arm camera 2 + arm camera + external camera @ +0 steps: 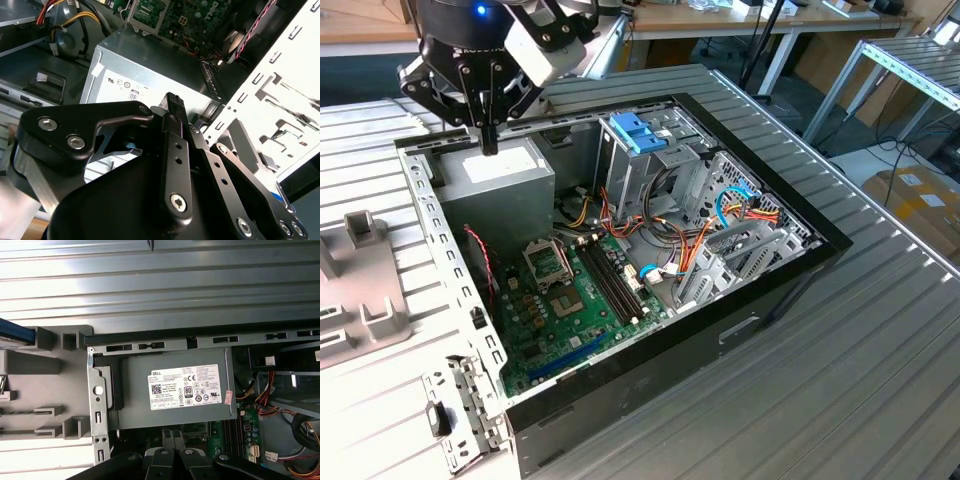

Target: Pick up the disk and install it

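Disk: blue-edged sliver (15, 333) on grey fixture (50, 375), outside the case's wall; face hidden.
Tool: (490, 148) fingers pressed together, empty, above power supply (505, 175).
Surface: ribbed grey metal (880, 330), carrying open case (650, 390).
Room: cardboard boxes (915, 195), exterior view's far right.

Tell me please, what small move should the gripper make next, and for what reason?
Probably it should shift toward the grey fixture outside the case. The gripper hangs shut and empty over the power-supply box, not the disk. In the first wrist view a blue edge shows beside that fixture; it may belong to the disk, but I cannot tell.
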You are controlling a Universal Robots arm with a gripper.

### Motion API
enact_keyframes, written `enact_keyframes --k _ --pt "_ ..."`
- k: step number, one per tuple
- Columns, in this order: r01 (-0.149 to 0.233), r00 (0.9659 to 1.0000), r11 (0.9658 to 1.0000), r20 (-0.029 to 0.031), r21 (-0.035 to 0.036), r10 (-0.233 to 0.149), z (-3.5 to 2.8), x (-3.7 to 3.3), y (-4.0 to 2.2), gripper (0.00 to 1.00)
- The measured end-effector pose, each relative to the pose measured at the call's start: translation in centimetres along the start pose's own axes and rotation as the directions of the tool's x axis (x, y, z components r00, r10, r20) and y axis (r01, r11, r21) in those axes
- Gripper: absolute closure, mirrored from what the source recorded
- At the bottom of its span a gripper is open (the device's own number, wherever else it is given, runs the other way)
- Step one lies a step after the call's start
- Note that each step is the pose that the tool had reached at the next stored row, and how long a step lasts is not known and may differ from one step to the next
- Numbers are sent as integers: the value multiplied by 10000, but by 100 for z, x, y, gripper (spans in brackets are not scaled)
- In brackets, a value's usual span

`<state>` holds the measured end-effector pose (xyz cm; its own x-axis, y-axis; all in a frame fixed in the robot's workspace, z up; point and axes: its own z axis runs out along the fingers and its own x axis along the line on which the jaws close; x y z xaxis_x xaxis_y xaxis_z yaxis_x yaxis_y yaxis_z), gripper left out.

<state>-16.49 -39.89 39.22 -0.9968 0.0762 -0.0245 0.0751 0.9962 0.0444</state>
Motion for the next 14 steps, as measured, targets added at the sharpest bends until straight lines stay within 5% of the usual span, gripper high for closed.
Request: enact_keyframes --k 14 --pt "-1 10000 10000 -1 1 1 -1 70 -5 89"
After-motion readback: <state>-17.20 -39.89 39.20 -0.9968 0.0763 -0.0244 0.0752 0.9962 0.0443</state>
